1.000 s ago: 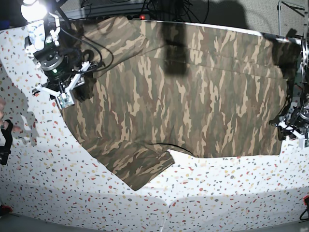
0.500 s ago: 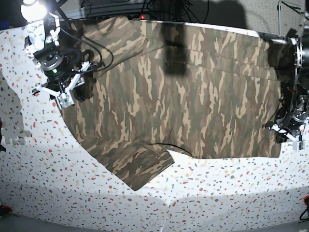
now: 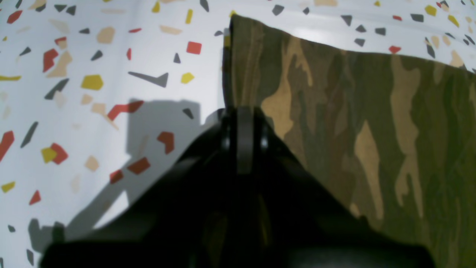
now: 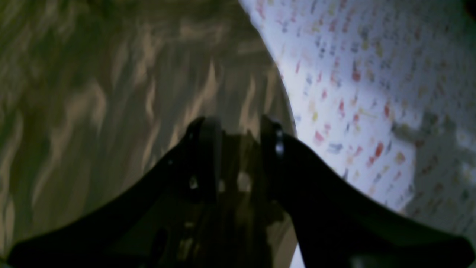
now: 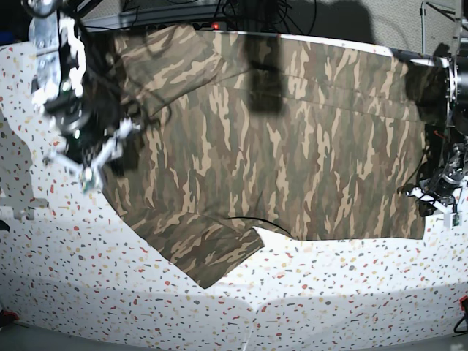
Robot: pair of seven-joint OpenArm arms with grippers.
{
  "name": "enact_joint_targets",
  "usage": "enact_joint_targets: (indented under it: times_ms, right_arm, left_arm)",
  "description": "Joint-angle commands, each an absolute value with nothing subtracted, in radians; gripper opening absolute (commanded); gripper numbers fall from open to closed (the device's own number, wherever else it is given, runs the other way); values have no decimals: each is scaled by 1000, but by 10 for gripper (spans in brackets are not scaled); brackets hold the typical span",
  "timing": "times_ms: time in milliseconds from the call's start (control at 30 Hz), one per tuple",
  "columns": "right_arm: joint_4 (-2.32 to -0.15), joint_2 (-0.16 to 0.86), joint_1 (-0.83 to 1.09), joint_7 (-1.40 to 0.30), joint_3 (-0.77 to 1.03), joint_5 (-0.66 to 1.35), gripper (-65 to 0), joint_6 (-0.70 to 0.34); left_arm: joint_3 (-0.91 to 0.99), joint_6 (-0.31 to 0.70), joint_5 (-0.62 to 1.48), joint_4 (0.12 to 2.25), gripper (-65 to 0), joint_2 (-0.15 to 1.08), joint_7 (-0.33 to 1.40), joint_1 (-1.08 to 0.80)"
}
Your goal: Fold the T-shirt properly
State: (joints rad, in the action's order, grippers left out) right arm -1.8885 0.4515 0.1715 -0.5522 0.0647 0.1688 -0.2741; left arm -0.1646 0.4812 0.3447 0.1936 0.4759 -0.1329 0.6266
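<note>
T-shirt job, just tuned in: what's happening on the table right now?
The camouflage T-shirt lies flat on the speckled table. The left gripper is shut on the shirt's hem corner at the base view's right edge, pinching the cloth at its border. The right gripper hangs at the shirt's opposite edge, near the neck and sleeve side, with its jaws apart and nothing between them. The shirt's far side has already been folded in over the body.

A white table (image 5: pixel 329 292) speckled with red, yellow, grey and tan chips is seen throughout. Dark cables (image 5: pixel 241 9) are bundled along its far edge.
</note>
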Motion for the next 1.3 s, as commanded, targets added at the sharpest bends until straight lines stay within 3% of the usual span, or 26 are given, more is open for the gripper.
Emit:
enact_joint_targets:
  times_ms: [0,167,333,533,700,800,1267]
  right_arm:
    - [-1904,451,129,-548,71,173,-464,-273]
    - [-1811,388,-17,-594,70,173,-464,-307]
    - [-1524,379,-223,-620,64,173,-464,-321]
    - [-1184,379,-492,-720,64,203,-463,-440]
    - [-905,379,-646,-722,26,186,-361,-484]
    - [-775,379,-710,-690,-22,178,-352,-501]
    - [-690,335,-755,-619,-81,131,-352,-509]
  left_arm:
    - [-165,482,342,200,-650,488,-127,647]
    - [-165,482,342,200,-650,487,-128,632]
    - [-165,480,342,200,-650,493,-132,612]
    - [-165,481,342,200,-650,493,-141,612]
    - [-165,481,342,200,-650,493,-159,612]
    - [-165,481,342,200,-650,493,-190,612]
    - [-165,481,342,200,-650,493,-240,609]
